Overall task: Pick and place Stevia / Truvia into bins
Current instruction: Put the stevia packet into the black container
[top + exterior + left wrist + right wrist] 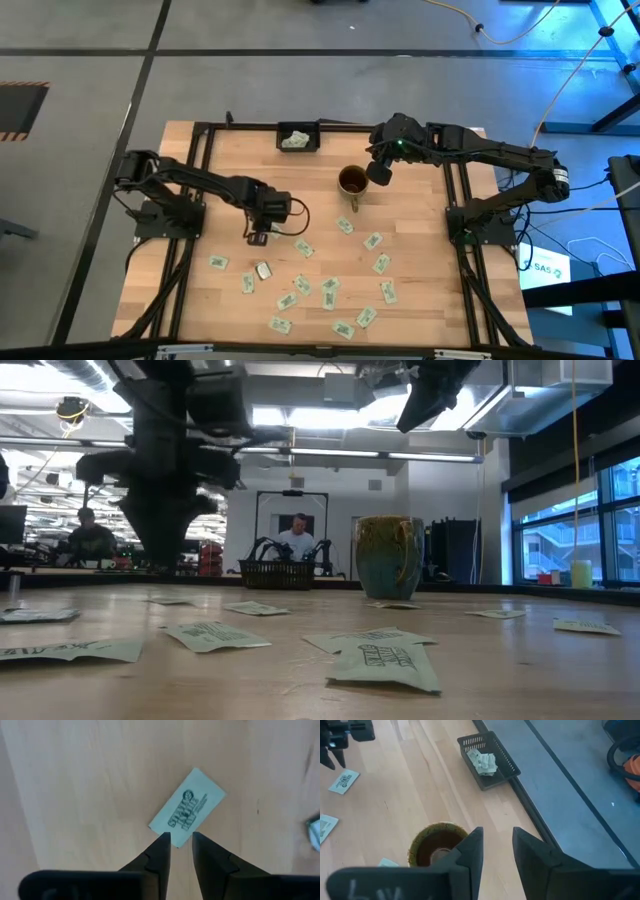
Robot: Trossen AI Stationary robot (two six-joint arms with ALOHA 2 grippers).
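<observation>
Left tool [181, 840]: fingers parted, gripping nothing, poised directly over one green-printed sachet [188, 813] lying flat on tabletop [90, 780]; print illegible. Right tool [497, 845]: released, hovering beside mug [436, 847], black tray [490, 760] of sachets beyond.

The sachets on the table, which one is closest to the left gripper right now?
The sachet lying askew directly at the left gripper fingertips, alone on bare wood near the table's left middle; most of the other loose sachets lie farther toward the front edge.

A robotics lab or workshop. Beyond the wooden table [520, 680] a person [297, 538] sits among benches under strip lights; cables [560, 80] cross the concrete floor.
</observation>
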